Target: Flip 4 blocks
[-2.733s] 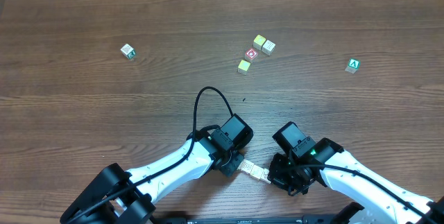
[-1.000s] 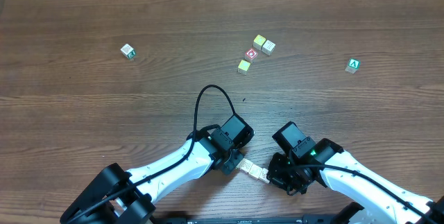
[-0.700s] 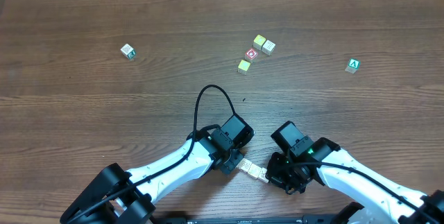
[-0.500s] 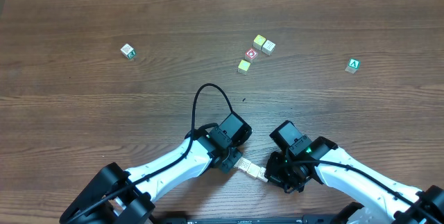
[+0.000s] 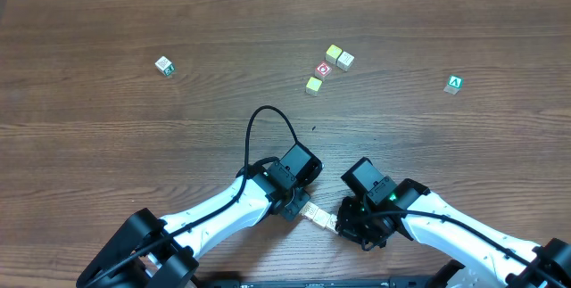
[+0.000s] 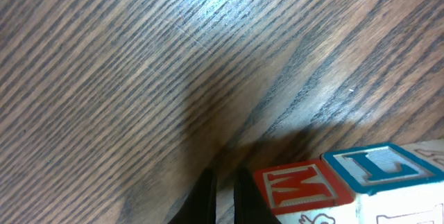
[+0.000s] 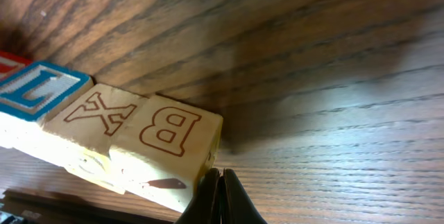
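Since both claws stand at the ends of one line of cubes, that line is catalogued as the task's stock (a judgement).

**Item:** row of four blocks (image 5: 321, 218), laid end to end on the desk (image 5: 107, 145): M block (image 6: 298, 186), L block (image 6: 378, 168), X block (image 7: 104, 116), B block (image 7: 170, 130), letters up.

**Location:** between the two claws. The M end lies just beside the left claw (image 6: 223, 195), and the B end lies against the right claw (image 7: 218, 193).

**Left claw:** fingers pressed together, pinching nothing, tips low at the desk. Whether they touch the M block cannot be told.

**Right claw:** fingers pressed together, pinching nothing, tips at the lower edge of the B block's end face, apparently touching.

**Other stock, well ahead of both claws:**
- loose pale cubes (image 5: 334, 53)
- a lone pale cube (image 5: 163, 65), far off to the left claw's side
- a cube with a red ring (image 5: 323, 69)
- a green cube (image 5: 455, 83), off to the right claw's side

**Handling note (judgement):** the step in hand looks like clamping the row endwise so that it turns as one piece.
- Set each tip on the middle of its end face, both at the same height.
- Press inward along the row's own line with equal force from both sides.
- Roll both wrists at one rate.
- An off-centre or uneven push is likely to buckle the row at a middle joint.
- Tips set too low may slide under the end blocks.
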`<state>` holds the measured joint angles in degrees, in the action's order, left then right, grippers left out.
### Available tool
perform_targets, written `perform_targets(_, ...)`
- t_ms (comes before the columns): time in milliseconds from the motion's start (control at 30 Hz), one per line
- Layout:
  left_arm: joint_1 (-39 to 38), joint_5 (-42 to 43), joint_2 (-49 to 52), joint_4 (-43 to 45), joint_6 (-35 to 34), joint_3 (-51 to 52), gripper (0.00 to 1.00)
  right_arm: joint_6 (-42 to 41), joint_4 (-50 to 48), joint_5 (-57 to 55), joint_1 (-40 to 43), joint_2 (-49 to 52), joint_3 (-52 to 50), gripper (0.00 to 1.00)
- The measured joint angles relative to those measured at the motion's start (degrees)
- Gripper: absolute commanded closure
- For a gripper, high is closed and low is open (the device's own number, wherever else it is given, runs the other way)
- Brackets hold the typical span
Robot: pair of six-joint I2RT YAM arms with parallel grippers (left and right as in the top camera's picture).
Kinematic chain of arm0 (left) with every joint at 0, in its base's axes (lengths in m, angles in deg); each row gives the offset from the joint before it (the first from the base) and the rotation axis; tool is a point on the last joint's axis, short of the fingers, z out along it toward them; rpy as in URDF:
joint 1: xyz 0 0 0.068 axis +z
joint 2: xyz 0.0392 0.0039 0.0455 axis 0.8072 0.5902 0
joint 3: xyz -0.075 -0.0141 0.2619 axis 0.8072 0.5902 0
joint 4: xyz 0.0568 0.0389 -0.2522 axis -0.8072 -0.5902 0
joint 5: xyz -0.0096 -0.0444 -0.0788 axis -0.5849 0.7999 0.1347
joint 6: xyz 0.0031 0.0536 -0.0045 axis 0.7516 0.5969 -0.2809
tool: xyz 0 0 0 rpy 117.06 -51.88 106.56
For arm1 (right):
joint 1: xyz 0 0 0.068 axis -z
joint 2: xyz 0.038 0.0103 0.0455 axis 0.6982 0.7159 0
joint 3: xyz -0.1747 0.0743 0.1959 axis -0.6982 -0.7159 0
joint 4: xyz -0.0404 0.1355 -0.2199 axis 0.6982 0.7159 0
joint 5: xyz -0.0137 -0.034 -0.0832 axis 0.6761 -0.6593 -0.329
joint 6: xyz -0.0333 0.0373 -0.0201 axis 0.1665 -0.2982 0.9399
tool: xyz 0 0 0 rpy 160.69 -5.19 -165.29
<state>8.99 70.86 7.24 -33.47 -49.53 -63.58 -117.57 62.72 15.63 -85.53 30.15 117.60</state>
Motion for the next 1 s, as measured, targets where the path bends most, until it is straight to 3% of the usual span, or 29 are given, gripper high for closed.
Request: perform_targets(1000, 0.0, -1.09, 0.0, 0.35, 6.08, 0.0, 0.96, -3.65, -1.88, 1.55, -3.85, 0.0, -0.22, 0.96)
